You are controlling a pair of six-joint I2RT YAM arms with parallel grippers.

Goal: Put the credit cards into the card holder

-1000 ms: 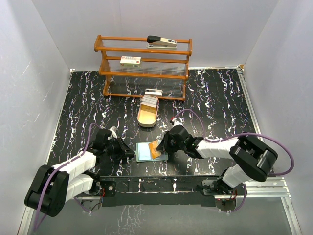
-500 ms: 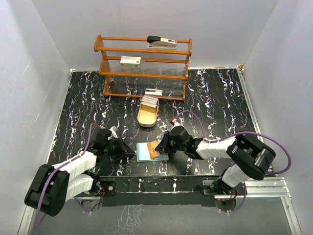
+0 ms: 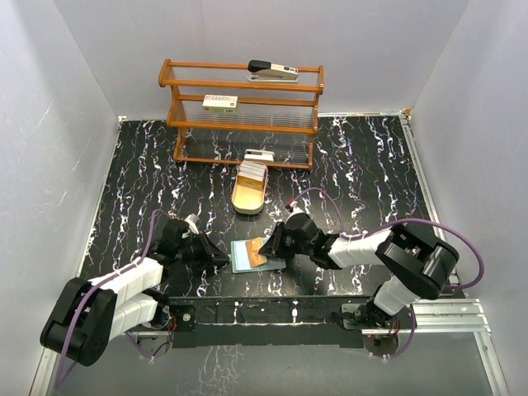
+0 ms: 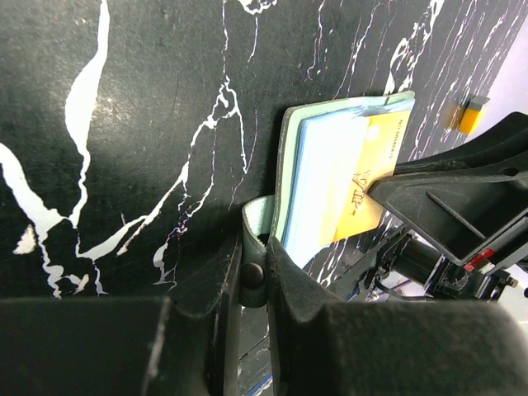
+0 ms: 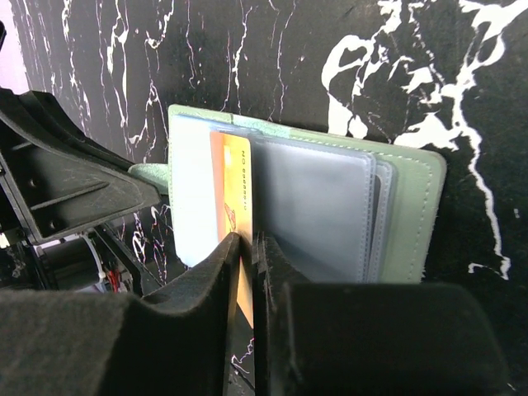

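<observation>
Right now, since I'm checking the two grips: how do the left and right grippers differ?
The left gripper is shut on the green snap tab of the card holder; the right gripper is shut on a gold-orange card. The left one holds the holder from its left edge; the right one reaches over the open pockets from the other side. Both are closed, low over the table.

The tabletop (image 3: pixel 371 165) is black, veined with white like marble. The card holder (image 5: pixel 417 223) is sage green, its clear pockets blue-grey. The credit card (image 5: pixel 231 177) is gold-orange. The left end effector (image 4: pixel 253 268) and right end effector (image 5: pixel 246 241) are black. The rack (image 3: pixel 247 126) is orange-brown wood and the tray (image 3: pixel 246 210) tan.
</observation>
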